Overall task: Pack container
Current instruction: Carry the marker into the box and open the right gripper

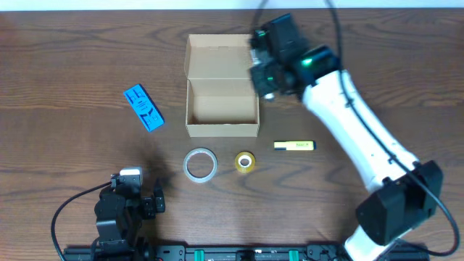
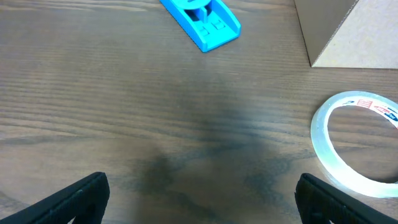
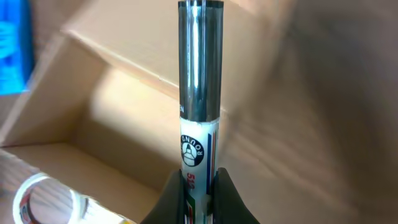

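From above, the container (image 1: 221,90) stands at the far middle of the table (image 1: 65,58), with its lid flap open toward the far side and its inside bare. My right gripper (image 1: 264,72) hangs over the right wall of the container, a little blurred. Near the front of the box lie a clear tape roll (image 1: 199,164), a yellow tape roll (image 1: 246,162) and a yellow highlighter (image 1: 294,146). A blue object (image 1: 143,107) lies left of the box. My left gripper (image 1: 154,200) is at the near left, well apart from all of them.

In the left wrist view, my left gripper (image 2: 202,190) is spread wide and has nothing in it; only bare wood is between its 2 fingers (image 2: 71,199). The blue object (image 2: 202,18), a corner of the container (image 2: 348,31) and the clear tape roll (image 2: 357,146) are ahead.

In the right wrist view, my right gripper (image 3: 199,196) is closed tight on a marker (image 3: 199,93), which has a dark glossy end and a white body with a round logo. Behind the marker I see the open container (image 3: 124,124), blurred.
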You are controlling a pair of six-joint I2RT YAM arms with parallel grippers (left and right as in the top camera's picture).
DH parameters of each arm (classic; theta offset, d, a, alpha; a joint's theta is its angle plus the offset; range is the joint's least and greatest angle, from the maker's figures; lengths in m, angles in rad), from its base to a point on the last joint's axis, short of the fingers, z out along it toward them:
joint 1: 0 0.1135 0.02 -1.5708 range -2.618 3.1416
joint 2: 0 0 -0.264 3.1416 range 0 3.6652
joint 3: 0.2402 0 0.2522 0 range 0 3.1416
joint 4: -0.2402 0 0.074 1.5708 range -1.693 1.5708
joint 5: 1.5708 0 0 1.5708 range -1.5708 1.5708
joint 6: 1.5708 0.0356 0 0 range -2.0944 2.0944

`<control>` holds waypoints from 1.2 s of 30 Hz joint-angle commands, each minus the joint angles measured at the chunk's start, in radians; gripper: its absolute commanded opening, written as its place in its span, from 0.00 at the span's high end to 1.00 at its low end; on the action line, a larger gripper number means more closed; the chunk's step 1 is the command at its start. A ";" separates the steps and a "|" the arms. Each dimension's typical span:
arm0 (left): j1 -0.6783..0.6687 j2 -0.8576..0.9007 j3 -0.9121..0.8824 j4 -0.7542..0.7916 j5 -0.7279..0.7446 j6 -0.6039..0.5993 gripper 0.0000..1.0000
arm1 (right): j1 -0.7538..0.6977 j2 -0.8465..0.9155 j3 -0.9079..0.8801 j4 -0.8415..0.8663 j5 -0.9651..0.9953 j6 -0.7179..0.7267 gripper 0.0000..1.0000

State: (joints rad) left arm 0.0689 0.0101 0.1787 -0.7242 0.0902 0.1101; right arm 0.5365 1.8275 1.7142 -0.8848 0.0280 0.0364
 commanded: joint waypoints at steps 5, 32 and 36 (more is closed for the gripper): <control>-0.004 -0.006 -0.015 -0.008 -0.004 0.018 0.04 | 0.133 0.076 0.006 0.091 0.054 -0.212 0.99; -0.004 -0.006 -0.015 -0.008 -0.004 0.018 0.05 | 0.146 0.258 0.009 0.127 0.054 -0.306 0.58; -0.004 -0.006 -0.015 -0.008 -0.005 0.018 0.05 | 0.146 0.207 0.025 0.127 0.055 -0.299 0.58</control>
State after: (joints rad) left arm 0.0689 0.0101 0.1787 -0.7242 0.0902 0.1101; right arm 0.6811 2.1063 1.7138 -0.7612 0.0795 -0.2657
